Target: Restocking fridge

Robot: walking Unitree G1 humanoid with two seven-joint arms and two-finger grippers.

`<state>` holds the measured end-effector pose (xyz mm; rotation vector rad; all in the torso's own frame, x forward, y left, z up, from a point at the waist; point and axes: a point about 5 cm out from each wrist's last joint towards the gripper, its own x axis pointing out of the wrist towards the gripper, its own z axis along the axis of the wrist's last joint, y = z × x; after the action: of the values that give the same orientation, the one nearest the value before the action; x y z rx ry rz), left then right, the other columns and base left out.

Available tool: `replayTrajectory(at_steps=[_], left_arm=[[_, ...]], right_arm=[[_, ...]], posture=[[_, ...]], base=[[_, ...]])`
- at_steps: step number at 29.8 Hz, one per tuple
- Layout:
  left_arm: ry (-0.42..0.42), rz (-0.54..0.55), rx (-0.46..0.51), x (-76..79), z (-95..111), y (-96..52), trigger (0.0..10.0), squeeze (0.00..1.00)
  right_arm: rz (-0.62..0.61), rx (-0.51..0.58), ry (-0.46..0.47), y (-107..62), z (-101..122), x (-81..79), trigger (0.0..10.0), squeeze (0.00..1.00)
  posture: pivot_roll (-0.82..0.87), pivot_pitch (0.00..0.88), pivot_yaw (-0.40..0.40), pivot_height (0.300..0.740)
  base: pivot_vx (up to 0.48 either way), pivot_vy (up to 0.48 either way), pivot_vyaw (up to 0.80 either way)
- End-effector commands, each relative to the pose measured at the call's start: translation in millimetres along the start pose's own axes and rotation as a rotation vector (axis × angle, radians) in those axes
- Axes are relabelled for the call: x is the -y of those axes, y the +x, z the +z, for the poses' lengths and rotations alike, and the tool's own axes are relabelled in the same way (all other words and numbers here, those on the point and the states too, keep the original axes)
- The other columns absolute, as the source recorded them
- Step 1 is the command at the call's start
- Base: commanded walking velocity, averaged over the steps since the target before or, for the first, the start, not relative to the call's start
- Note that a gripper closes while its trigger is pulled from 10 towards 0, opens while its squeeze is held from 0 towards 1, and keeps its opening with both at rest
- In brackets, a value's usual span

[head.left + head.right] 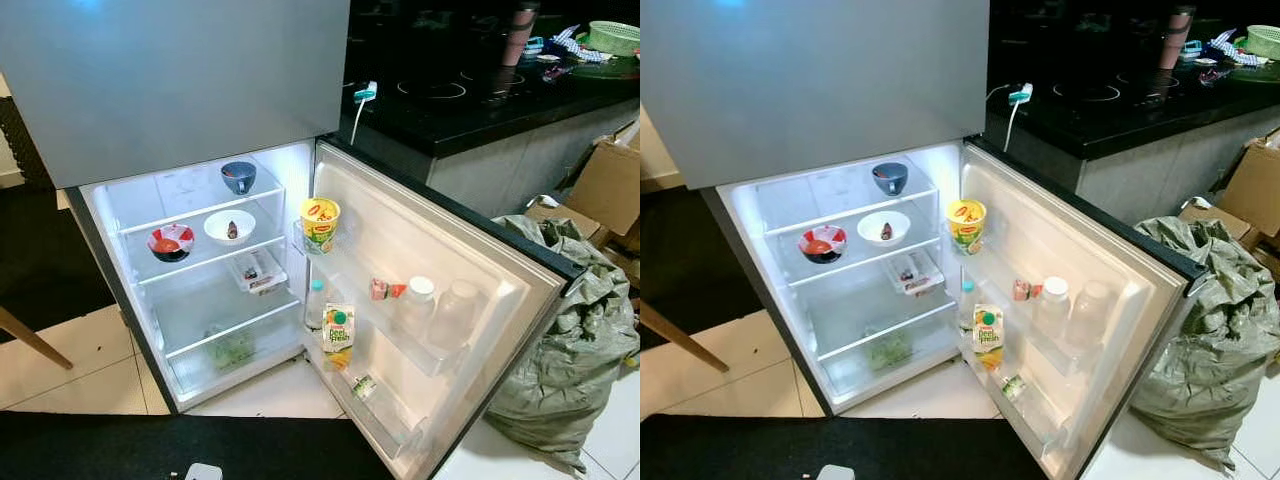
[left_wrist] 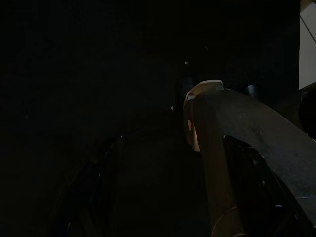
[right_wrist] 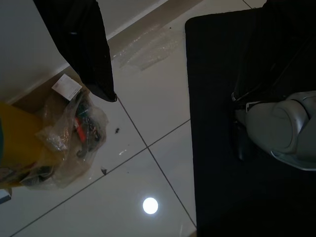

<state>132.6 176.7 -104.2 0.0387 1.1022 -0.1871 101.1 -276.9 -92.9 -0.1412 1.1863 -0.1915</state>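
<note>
The fridge (image 1: 200, 330) stands wide open with smooth glass shelves holding round bowls (image 1: 229, 226) and a juice carton (image 1: 338, 338) in the door, while both grippers hang low and I cannot tell their fingers' spread.

The right gripper (image 3: 94, 59) hangs down low and points at the ground. Two black fingers show, and a grey foot (image 3: 281, 128) stands close by. The left gripper (image 2: 197, 148) hangs in the dark.
</note>
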Motion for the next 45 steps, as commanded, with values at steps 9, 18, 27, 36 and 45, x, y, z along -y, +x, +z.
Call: replayTrajectory(at_steps=[9, 18, 27, 36, 45], left_arm=[[0.013, -0.007, -0.026, 0.4, -4, -0.4, 10.0, 0.0], [-0.004, -0.041, 0.004, 4.0, 0, 0.4, 10.0, 0.0], [0.003, -0.041, -0.001, 4.8, 0, 0.6, 10.0, 0.0], [-0.036, -0.025, 0.025, 2.1, 2, 0.3, 10.0, 0.0], [-0.16, 0.014, 0.289, -38.2, 53, -8.6, 10.0, 0.0]], right_arm=[[0.019, -0.01, 0.009, 0.2, -3, -5.4, 10.0, 0.0], [0.029, -0.017, 0.015, 0.0, -7, -9.0, 10.0, 0.0], [0.029, -0.013, 0.022, -0.1, -7, -9.0, 10.0, 0.0], [0.032, -0.016, 0.014, 0.0, -6, -9.4, 10.0, 0.0], [0.027, -0.023, 0.007, -0.2, -7, -7.8, 10.0, 0.0]], posture=[[-0.11, 0.027, -0.006, 0.74], [-0.11, 0.031, -0.004, 0.74], [-0.11, 0.031, -0.003, 0.74], [-0.11, 0.034, -0.005, 0.74], [-0.09, 0.041, -0.016, 0.74]], base=[[0.357, 0.0, 0.0], [0.076, -0.127, 0.0], [0.0, -0.338, 0.0], [0.0, 0.0, 0.0], [0.0, 0.0, 0.0]])
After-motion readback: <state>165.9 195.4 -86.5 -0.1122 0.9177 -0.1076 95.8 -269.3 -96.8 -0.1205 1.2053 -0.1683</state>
